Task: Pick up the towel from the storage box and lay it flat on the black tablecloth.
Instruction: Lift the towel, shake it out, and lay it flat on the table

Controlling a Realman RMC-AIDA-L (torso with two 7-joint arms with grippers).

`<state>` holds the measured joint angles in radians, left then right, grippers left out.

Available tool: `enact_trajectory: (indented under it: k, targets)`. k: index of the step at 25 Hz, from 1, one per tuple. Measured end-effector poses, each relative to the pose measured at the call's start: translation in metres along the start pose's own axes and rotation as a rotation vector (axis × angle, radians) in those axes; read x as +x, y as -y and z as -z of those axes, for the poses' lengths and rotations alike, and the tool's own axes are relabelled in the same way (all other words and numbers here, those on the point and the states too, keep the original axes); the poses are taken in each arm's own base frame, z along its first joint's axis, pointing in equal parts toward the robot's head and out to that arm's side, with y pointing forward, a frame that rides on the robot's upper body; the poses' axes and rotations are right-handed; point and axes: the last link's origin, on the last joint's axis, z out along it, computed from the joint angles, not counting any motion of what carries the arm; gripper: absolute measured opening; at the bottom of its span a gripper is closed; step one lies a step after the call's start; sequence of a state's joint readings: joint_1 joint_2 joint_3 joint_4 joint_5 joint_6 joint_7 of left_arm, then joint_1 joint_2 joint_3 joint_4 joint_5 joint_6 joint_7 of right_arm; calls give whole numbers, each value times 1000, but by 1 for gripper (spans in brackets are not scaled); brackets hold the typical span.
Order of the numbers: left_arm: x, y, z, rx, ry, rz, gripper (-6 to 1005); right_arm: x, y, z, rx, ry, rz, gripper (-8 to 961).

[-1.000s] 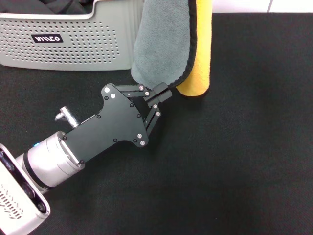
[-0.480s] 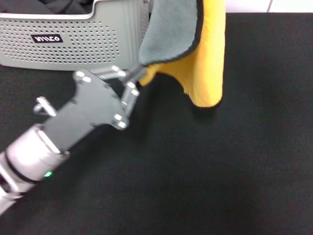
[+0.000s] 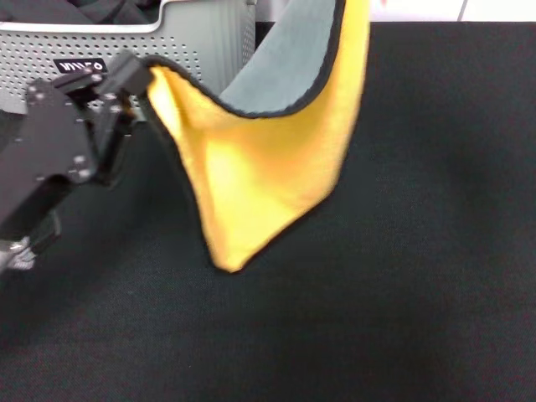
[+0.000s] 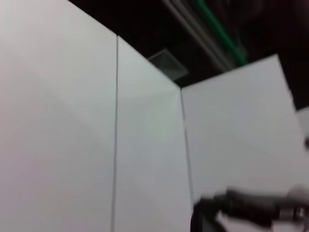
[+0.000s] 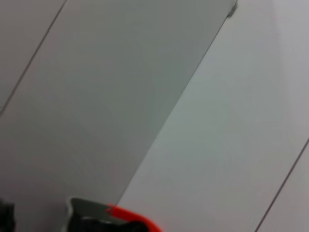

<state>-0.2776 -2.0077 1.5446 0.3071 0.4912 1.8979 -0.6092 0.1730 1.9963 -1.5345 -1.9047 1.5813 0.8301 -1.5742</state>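
Head view: the left gripper [image 3: 138, 79], black and angular, is clamped on one dark-trimmed corner of the square soft towel [image 3: 260, 176], yellow-orange face forward, grey face showing above. That pinched corner sits right at the fingertips, in front of the light grey perforated plastic storage box [image 3: 201, 42]. From there the cloth sags, rises again out of the top of the picture, and its lowest point dangles over the large black finely textured tablecloth [image 3: 402, 293]. Right gripper is out of sight, so its jaws can't be judged.
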Motion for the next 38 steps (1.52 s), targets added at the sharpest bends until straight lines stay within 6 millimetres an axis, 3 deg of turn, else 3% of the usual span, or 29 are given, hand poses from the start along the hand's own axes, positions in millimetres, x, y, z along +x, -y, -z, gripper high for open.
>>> enact_trajectory:
  k: [7, 8, 20, 27, 38]
  targets:
    - [28, -2, 10, -69, -52, 138, 45, 0, -18, 18, -29, -42, -36, 7]
    - [31, -3, 11, -85, -48, 160, 45, 2, -27, 30, -34, -66, -55, 7]
    - [51, -15, 20, -207, -21, 317, 45, 17, -68, 74, -185, -151, -189, 7]
    - [58, -27, 13, -288, -26, 416, 44, 3, -68, 118, -244, -89, -258, 7]
    - [42, -41, 11, -311, 38, 590, 44, -3, -65, 157, -274, -107, -380, 7]
